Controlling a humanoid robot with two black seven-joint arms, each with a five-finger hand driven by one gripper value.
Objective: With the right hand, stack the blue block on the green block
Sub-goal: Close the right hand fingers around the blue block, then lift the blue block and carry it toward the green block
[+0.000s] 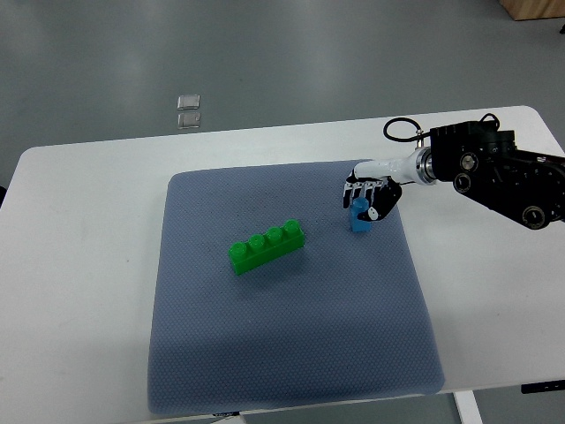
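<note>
Lying flat across the near middle of the frame: a blue-grey mat [291, 353] on a white table [79, 265]. Sitting on the mat, left of center: a green block [267, 246] with four bumps on top, turned a bit slantwise. Standing upright further back, right of center, well apart from the green one: a small blue block [359, 215]. Reaching in from the right edge and wrapping its fingers around the blue block: the right hand [369, 196]. Resting on the floor, upper left: two small clear things [189, 111].
</note>
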